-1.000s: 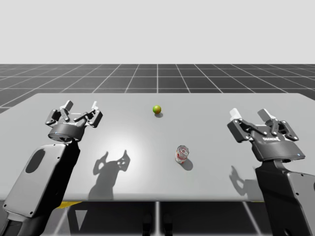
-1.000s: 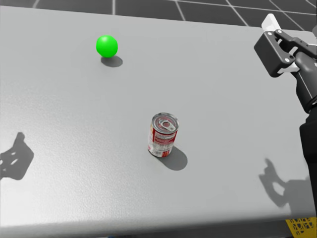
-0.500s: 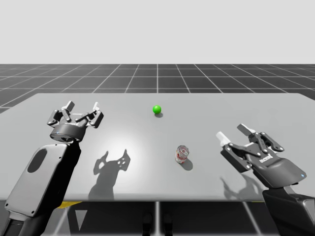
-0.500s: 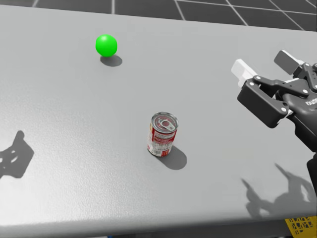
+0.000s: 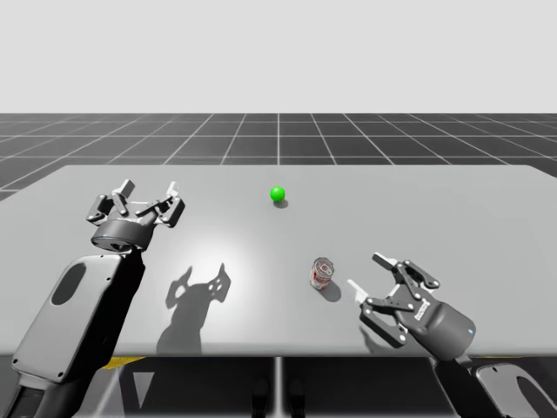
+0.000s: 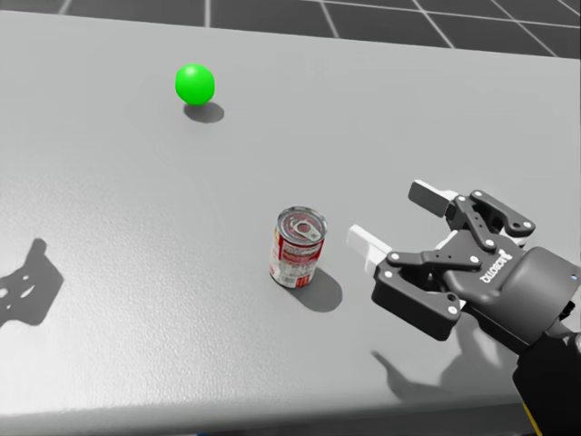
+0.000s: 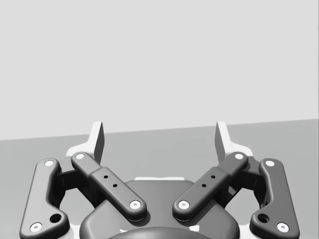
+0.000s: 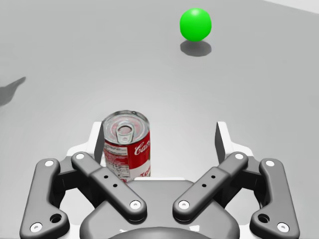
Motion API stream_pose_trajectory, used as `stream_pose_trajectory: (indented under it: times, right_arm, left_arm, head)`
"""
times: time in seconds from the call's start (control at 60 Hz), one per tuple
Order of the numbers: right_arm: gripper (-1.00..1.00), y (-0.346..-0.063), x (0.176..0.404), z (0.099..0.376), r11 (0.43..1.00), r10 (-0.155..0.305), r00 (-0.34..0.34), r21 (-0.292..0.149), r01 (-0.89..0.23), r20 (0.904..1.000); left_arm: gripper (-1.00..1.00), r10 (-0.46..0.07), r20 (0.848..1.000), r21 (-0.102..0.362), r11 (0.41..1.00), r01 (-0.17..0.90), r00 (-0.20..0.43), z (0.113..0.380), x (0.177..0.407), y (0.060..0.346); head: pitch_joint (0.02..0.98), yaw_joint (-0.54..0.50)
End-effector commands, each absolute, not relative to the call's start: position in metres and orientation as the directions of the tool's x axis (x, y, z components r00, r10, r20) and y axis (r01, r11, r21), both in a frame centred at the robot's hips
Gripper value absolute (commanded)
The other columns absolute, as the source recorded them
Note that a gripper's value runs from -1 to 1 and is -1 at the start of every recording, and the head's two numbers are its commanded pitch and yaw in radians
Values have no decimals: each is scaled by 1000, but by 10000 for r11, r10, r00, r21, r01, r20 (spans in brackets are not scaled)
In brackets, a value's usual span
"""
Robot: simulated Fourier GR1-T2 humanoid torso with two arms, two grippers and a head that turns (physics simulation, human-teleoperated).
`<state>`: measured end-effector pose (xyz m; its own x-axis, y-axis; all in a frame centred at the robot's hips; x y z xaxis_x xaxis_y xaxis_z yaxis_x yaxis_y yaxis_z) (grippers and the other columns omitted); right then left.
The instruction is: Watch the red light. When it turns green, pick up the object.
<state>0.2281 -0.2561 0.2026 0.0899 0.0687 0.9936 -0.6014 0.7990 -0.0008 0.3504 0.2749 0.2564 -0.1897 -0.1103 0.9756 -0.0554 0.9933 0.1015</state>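
The red-and-white can [image 6: 298, 247] stands upright at centre frame on the surface [image 6: 109, 227] — probably light, rigid and slick, best pinched across its mid-sides. My right hand [image 6: 397, 218], fingers apart, sits just right of it; the green light [image 6: 195, 83] is upper left — my left hand [image 5: 148, 193] is spread too.

left tool [image 5: 148, 195] spread, right tool [image 5: 366, 271] spread, low

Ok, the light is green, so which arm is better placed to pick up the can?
Right. My right end effector is open and low beside the red and white can, which stands just ahead of it. My left end effector is open too, but hangs far off on the can's other side.
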Motion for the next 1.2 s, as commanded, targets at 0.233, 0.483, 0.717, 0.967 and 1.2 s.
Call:
stream_pose_trajectory:
  times: [0.233,0.483,0.717,0.967,1.2]
  right_arm:
    - [-1000,-229,239,164,7392,714,2192,959,-6666,9731]
    - [-1000,-212,254,151,7647,946,2604,974,-6370,9609]
    - [-1000,-195,269,145,7712,1184,2877,945,-6296,9504]
    - [-1000,-188,279,140,7721,1299,3120,1013,-6273,9412]
    - [1000,-191,275,135,7727,1316,3204,1054,-6259,9381]
  left_arm:
    - [-1000,-1104,9760,1025,9934,-515,-1879,256,351,274]
    - [-1000,-1104,9760,1025,9934,-515,-1878,256,351,274]
    - [-1000,-1104,9760,1025,9934,-515,-1878,256,351,274]
    - [-1000,-1105,9760,1025,9934,-514,-1878,256,351,274]
    - [-1000,-1104,9760,1025,9934,-515,-1878,256,351,274]
  head:
    - [836,-188]
    - [836,-187]
    - [829,-186]
    - [823,-188]
    - [810,-191]
